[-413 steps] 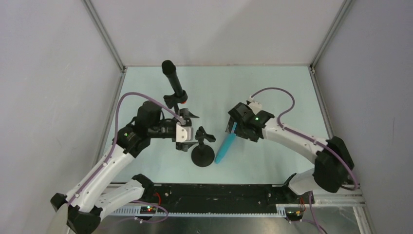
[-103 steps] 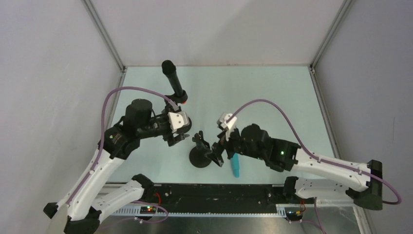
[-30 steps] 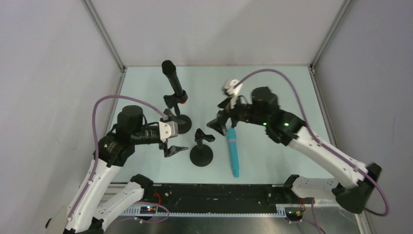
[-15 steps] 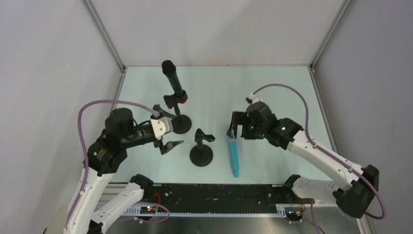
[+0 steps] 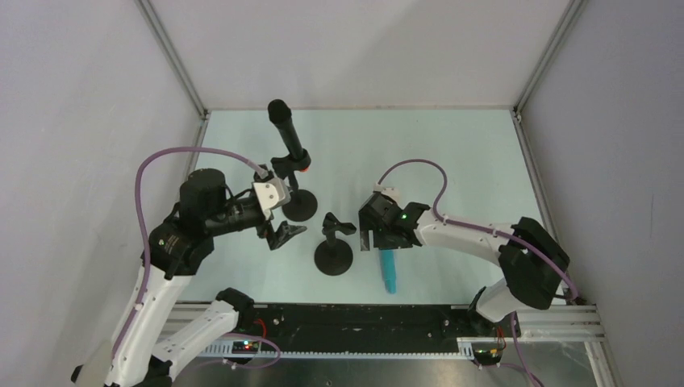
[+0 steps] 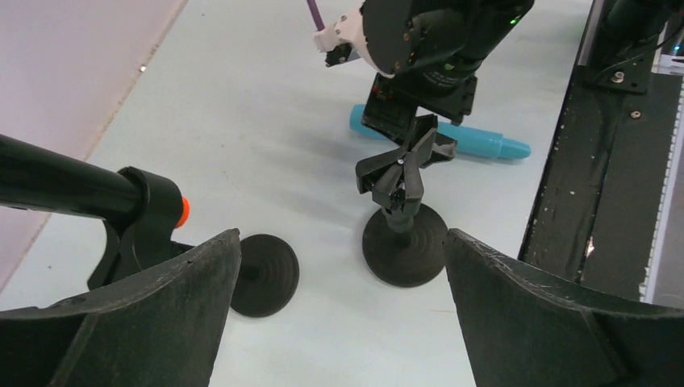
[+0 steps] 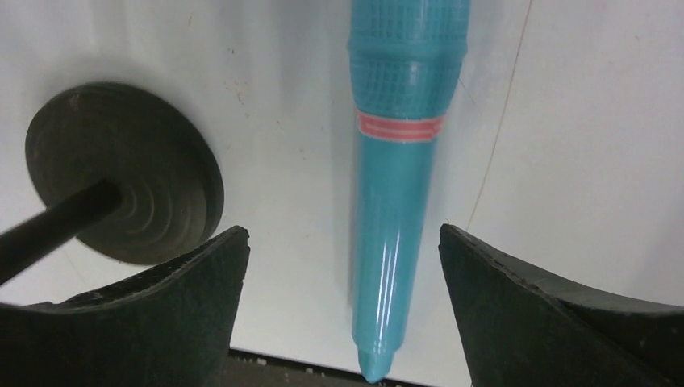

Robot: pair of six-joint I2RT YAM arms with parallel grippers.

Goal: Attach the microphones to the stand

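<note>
The black microphone [image 5: 286,137] with an orange-red end cap [image 6: 184,212] sits tilted in the clip of the far stand [image 5: 298,208]. The near stand [image 5: 333,256] has an empty clip [image 6: 399,169]. The turquoise microphone [image 5: 389,272] lies flat on the table to the right of the near stand and also shows in the right wrist view [image 7: 395,201]. My right gripper [image 5: 382,244] is open and low over it, one finger on each side, not touching [image 7: 343,306]. My left gripper [image 5: 282,234] is open and empty, left of the near stand [image 6: 340,242].
The black front rail [image 5: 363,322] runs along the near table edge, just past the turquoise microphone's tip. The enclosure walls [image 5: 177,81] close in the left, back and right sides. The two stand bases stand close together between my grippers.
The right gripper let go of the turquoise microphone, which came to lie on the table. The gripper swung away and has come back down over it. The left gripper drew back from the stands.
</note>
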